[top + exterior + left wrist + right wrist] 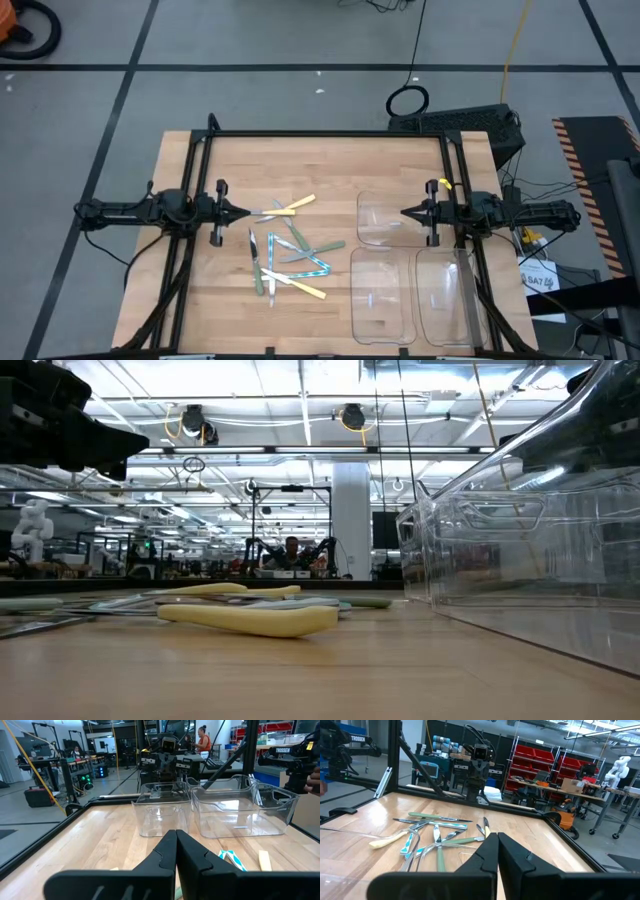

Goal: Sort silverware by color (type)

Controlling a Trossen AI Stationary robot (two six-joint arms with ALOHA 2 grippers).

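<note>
Silverware (285,250) heaped overlapping mid-table so individual pieces are hard to separate, left gripper (243,213) and right gripper (408,213) both pressed together, empty, clear trays (385,290) barely visible.

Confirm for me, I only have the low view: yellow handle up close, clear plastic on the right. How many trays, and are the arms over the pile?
Observer: Three clear trays, all empty, on the table's right half in the high view.
Operator: Arms?
Observer: Left gripper shut, by the pile's edge near a yellow-handled utensil, holding nothing.
Operator: Right one?
Observer: Right gripper shut, over the farthest tray, also empty.
Operator: Anything sorted?
Observer: No. The silverware lies mixed in one heap left of the trays.
</note>
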